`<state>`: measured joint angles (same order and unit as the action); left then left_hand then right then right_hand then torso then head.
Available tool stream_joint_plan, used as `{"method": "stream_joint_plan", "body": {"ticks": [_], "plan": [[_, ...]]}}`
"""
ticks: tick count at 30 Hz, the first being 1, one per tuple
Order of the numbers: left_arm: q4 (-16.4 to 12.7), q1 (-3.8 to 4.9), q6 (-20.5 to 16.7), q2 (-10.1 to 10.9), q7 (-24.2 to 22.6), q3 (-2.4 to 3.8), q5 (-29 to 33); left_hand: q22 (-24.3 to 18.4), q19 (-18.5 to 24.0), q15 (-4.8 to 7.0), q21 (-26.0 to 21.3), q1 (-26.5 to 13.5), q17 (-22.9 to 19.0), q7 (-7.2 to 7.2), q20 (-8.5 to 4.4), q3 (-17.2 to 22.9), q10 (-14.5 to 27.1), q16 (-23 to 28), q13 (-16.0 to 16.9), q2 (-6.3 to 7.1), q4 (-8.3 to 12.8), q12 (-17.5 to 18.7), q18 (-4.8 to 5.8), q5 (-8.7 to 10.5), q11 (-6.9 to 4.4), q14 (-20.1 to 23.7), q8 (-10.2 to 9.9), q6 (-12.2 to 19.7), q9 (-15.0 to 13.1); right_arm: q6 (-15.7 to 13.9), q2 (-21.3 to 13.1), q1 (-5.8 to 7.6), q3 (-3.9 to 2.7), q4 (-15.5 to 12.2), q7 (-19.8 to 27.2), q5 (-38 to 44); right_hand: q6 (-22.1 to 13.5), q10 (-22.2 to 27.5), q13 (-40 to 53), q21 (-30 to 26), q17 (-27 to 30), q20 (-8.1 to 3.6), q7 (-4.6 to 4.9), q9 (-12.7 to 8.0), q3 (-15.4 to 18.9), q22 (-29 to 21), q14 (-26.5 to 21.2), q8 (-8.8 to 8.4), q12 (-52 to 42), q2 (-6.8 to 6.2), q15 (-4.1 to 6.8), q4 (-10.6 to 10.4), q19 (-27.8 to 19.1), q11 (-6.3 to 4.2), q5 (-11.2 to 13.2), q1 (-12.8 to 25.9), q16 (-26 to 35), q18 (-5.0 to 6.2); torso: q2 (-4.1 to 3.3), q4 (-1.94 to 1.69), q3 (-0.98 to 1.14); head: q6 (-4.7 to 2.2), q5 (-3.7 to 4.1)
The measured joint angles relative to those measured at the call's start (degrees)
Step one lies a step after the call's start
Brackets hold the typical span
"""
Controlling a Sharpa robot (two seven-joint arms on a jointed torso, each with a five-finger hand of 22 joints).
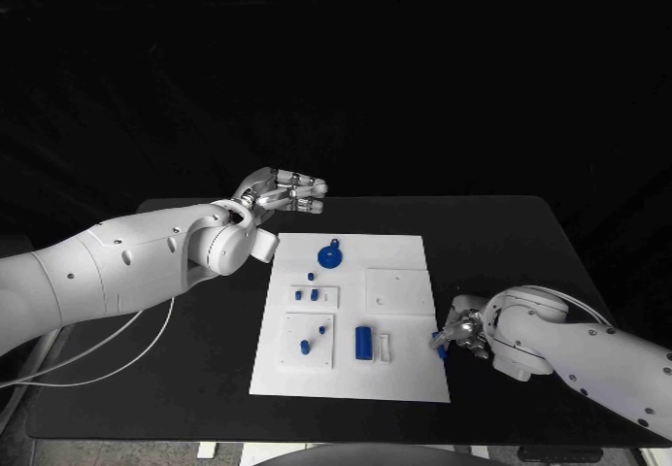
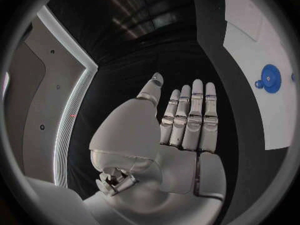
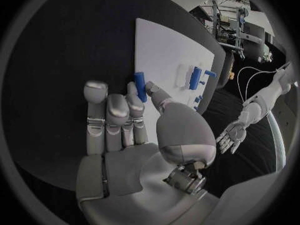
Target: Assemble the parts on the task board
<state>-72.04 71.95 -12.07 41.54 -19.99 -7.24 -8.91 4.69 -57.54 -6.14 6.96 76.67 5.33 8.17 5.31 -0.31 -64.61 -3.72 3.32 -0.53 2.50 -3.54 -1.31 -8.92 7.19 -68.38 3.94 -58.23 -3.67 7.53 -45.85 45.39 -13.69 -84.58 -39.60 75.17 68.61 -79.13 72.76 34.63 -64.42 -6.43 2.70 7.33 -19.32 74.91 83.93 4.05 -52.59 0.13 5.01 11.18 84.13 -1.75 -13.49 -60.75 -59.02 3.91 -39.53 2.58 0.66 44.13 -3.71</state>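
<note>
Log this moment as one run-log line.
left hand: open, raised past the board's far corner | right hand: pinching blue peg at board's right edge | gear: on board

Head camera overhead, wrist cameras behind hands, sharing task board (image 1: 353, 316)

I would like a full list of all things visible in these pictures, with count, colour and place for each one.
table: one, black, under everything.
task board: one, white, in the middle of the table.
gear-shaped part: one, blue, on the far part of the board.
cylinder part: one, blue, lying on the near part of the board.
small parts: several, blue, on the board's left half; exact count unclear.
held part: one, blue, pinched at the board's right edge.
cables: two, white, under the left arm.
left hand: one, silver, raised beyond the board's far left corner, holding nothing, fingers straight.
right hand: one, silver, holds the held part.
</note>
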Motion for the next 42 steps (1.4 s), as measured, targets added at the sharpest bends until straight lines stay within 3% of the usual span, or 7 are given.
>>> {"method": "stream_joint_plan", "body": {"ticks": [7, 16, 21, 28, 33, 42], "plan": [[0.0, 0.0, 0.01, 0.06, 0.01, 0.0, 0.0, 0.0, 0.0, 0.0, 0.0, 0.0, 0.0, 0.0, 0.0, 0.0, 0.0, 0.0, 0.0, 0.0, 0.0, 0.0, 0.0, 0.0, 0.0, 0.0, 0.0, 0.0, 0.0, -0.6, -0.35, -0.08, 0.05, -0.06, 0.41, -0.74, 0.69, 0.0, -0.21, 0.23, 0.11, 0.0, -0.21, -0.01, -0.47, 0.0, -0.01, -0.08, 0.01, 0.55, -0.01, 0.94, 0.0, 0.01, -2.43, 0.49, 0.0, 0.0, 0.01, -0.03, -0.02, -0.04, 0.06], [0.05, 0.0, 0.01, 0.15, 0.04, 0.0, 0.0, 0.0, 0.0, 0.0, 0.0, -0.21, 0.04, 0.0, 0.0, 0.16, 0.0, 0.0, 0.0, -0.21, -0.16, 0.0, 0.0, 0.0, 0.0, 0.0, 0.0, 0.0, 0.0, -2.49, -2.08, -0.44, 0.22, -1.36, 1.83, -1.89, 1.37, 0.51, -0.64, 0.55, 0.39, 0.0, -0.34, 1.43, -0.47, 0.0, -0.05, -0.57, 0.02, 1.16, -0.05, 0.94, 0.0, -0.49, -2.77, -0.14, 0.0, 0.0, 0.03, -0.02, -0.05, -0.24, -0.03], [0.05, 0.0, 0.01, 0.16, 0.05, 0.0, -0.01, 0.0, 0.0, 0.0, 0.0, -0.21, 0.04, 0.0, 0.0, 0.16, 0.0, 0.0, 0.0, -0.21, -0.16, 0.0, 0.0, 0.0, 0.0, 0.0, 0.0, 0.0, 0.0, -3.59, -3.67, -0.6, -0.22, -2.92, 2.42, -2.35, 1.46, 0.41, -0.73, 0.55, 0.46, 0.0, -0.44, 1.56, -1.06, 0.0, -0.05, -0.79, 0.02, 1.23, -0.05, 1.99, 0.0, -0.43, -2.2, -0.21, 0.0, 0.0, 0.04, -0.01, -0.06, -0.32, -0.13], [0.07, 0.0, 0.01, 0.17, 0.06, 0.0, -0.01, 0.0, 0.0, 0.0, 0.0, -0.21, 0.04, 0.0, 0.0, 0.16, 0.0, 0.0, 0.0, -0.21, -0.16, 0.0, 0.0, 0.45, 0.0, 0.0, 0.0, 0.0, 0.0, -4.85, -5.11, 0.28, -1.3, -5.97, 2.94, -2.77, 1.6, 0.18, -0.73, 0.55, 0.46, 0.0, -0.57, 1.85, 0.5, 0.0, -0.04, -0.34, 0.02, 0.74, -0.05, 0.44, 0.0, -0.6, -2.04, 0.28, -0.08, 0.01, 0.08, 0.04, -0.12, -0.47, -0.2], [0.07, 0.0, 0.0, 0.08, 0.06, 0.0, -0.01, 0.0, 0.0, 0.0, 0.0, -0.21, 0.04, 0.0, 0.0, 0.16, 0.0, 0.0, 0.0, -0.21, -0.16, 0.0, 0.0, 0.45, 0.0, 0.0, 0.0, 0.0, 0.0, -5.11, -5.03, 0.43, -1.41, -7.42, 3.23, -3.46, 1.74, 0.06, -0.8, 0.55, 0.45, 0.0, -0.72, 1.68, 2.32, -0.01, -0.05, -0.21, 0.02, -0.02, -0.05, -0.97, 0.0, -0.71, -3.72, 0.93, -0.22, 0.0, 0.03, -0.03, -0.08, -0.54, -0.26], [0.1, 0.0, 0.0, -0.05, 0.06, 0.0, -0.01, 0.0, 0.0, 0.0, 0.0, -0.21, 0.03, 0.0, 0.0, 0.16, 0.0, 0.0, 0.0, -0.21, -0.48, 0.0, 0.0, 0.45, 0.0, 0.0, 0.0, 0.0, 0.0, -4.83, -1.8, 0.54, -1.31, -7.53, 3.42, -5.69, 1.78, -0.03, -0.99, 0.55, 0.53, 0.0, -0.76, 1.21, 3.97, 0.02, -0.05, -0.21, 0.02, 0.01, -0.05, -1.78, 0.0, -0.8, -3.82, 0.39, -0.22, 0.0, 0.01, -0.03, -0.07, -0.4, -0.7]]}}
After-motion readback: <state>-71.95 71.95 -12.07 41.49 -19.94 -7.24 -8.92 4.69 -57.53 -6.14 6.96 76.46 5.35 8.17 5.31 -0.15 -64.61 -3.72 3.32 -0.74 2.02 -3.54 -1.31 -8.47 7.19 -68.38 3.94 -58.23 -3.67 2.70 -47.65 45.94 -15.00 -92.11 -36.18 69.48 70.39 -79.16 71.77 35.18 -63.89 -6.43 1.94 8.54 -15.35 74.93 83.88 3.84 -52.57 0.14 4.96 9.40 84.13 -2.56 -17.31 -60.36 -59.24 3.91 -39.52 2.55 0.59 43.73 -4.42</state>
